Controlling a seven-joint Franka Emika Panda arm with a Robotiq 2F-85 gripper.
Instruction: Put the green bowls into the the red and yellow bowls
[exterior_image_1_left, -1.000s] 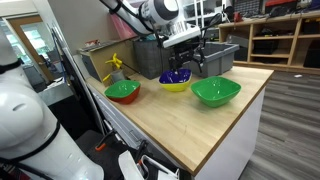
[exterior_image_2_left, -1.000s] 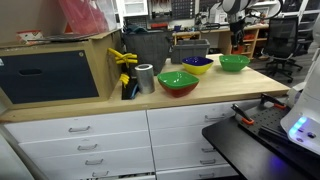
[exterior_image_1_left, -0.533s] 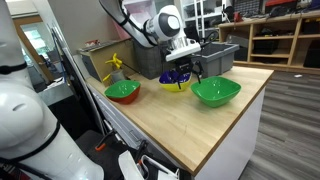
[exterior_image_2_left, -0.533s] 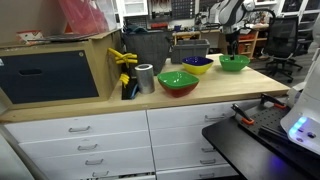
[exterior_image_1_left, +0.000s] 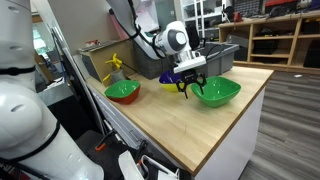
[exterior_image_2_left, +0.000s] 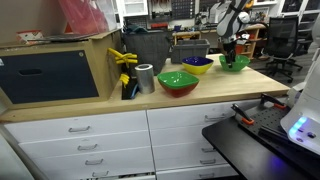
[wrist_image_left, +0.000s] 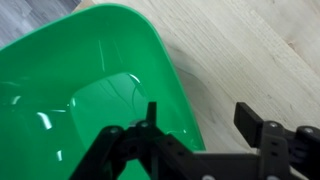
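Observation:
A loose green bowl (exterior_image_1_left: 218, 92) sits on the wooden counter and also shows in both other views (exterior_image_2_left: 235, 63) (wrist_image_left: 80, 80). A red bowl (exterior_image_1_left: 122, 92) (exterior_image_2_left: 178, 83) holds a green bowl inside it. A yellow bowl (exterior_image_1_left: 174, 84) (exterior_image_2_left: 197, 67) holds something blue. My gripper (exterior_image_1_left: 190, 86) (exterior_image_2_left: 227, 55) is open and low at the loose green bowl's near rim. In the wrist view, the gripper (wrist_image_left: 203, 125) straddles that rim, with one finger over the bowl's inside and the other over the wood.
A grey bin (exterior_image_1_left: 150, 55) stands behind the bowls. A yellow object (exterior_image_1_left: 115, 67) and a metal can (exterior_image_2_left: 146, 77) stand by a cardboard box (exterior_image_2_left: 60, 65). The counter edge (exterior_image_1_left: 235, 125) drops off close to the green bowl.
My gripper has moved almost straight down to the rim of the loose green bowl. The bowls have not moved.

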